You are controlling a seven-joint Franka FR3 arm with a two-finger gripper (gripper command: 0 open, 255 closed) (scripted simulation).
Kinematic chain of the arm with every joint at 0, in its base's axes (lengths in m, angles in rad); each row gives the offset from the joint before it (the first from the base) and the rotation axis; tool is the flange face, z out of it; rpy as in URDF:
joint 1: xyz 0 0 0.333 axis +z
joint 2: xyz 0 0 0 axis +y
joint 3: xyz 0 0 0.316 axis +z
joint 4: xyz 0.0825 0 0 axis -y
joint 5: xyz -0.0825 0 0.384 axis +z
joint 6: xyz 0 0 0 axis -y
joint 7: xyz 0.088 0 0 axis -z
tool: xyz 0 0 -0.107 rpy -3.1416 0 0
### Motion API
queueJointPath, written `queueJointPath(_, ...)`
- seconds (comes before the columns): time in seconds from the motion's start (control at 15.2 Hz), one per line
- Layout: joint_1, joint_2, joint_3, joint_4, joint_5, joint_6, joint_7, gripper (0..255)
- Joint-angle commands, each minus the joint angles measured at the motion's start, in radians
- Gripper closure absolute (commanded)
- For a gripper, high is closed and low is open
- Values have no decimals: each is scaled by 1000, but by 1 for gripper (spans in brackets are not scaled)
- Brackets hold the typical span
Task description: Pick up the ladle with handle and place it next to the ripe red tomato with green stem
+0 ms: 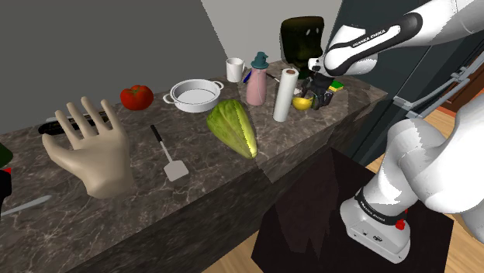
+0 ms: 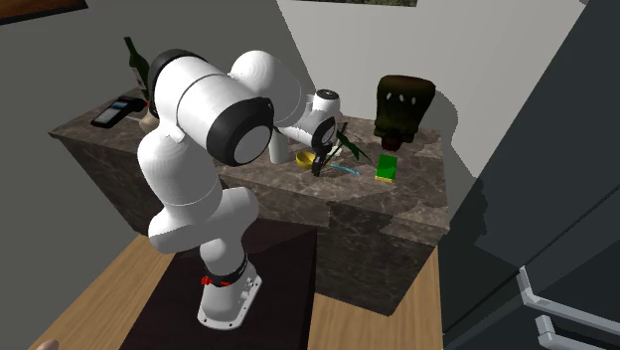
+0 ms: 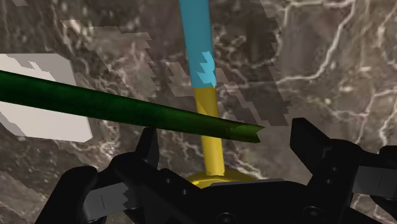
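black two-finger gripper (image 3: 226, 139) is hanging over the yellow ladle w/ blue-ended handle (image 3: 210, 156) on the dark marble surface (image 1: 202, 182). fingers (image 3: 312, 147) are straddling its handle, spread, w/o touching, prob. lining up a grasp. round red tomato (image 1: 136, 96) is sitting well apart.

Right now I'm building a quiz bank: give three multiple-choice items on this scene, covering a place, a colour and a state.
1. In the shoulder view, the tomato sits where from the white pot? A left; B right; C inside.
2. The ladle has a handle grip that is: A red; B blue; C white.
3. The pincer is: A open; B shut on the ladle; C shut empty.
Answers: A, the tomato lies left of the pot; B, a blue sleeve tops the yellow shaft; A, the jaws stand apart, clear of the shaft.
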Motion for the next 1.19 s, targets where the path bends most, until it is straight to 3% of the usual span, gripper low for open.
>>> queueJointPath(0.0, 0, 0, 0, 0, 0, 1, 0, 0)
queueJointPath(0.07, 0, 0, 0, 0, 0, 0, 0, 0)
queueJointPath(0.13, 0, 0, 0, 0, 0, 0, 0, 255)
queueJointPath(0.73, 0, 0, 0, 0, 0, 1, 0, 255)
queueJointPath(1.12, -84, -75, 101, 32, -59, -100, 54, 255)
